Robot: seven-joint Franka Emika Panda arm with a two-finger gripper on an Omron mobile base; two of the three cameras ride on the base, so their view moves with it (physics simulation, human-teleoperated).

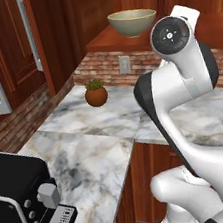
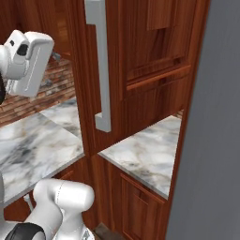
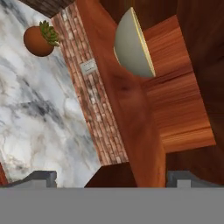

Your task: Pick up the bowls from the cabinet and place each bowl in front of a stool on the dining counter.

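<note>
Facing the shelf (image 3: pixel 175 109) with jaws wide and empty, gripper (image 3: pixel 111 178) is rolled sideways and well short of the bowl (image 3: pixel 133 43), which sits upright on the cabinet shelf board, ahead and above the worktop (image 1: pixel 89 152).

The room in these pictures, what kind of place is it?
Most likely a home kitchen, rendered: marble worktops against a brick wall, red-brown wooden cabinets with silver handles, and a black toaster. A bowl stands on a cabinet shelf.

Base views flank arm, rolled hand view near bowl (image 3: pixel 131 46)
</note>
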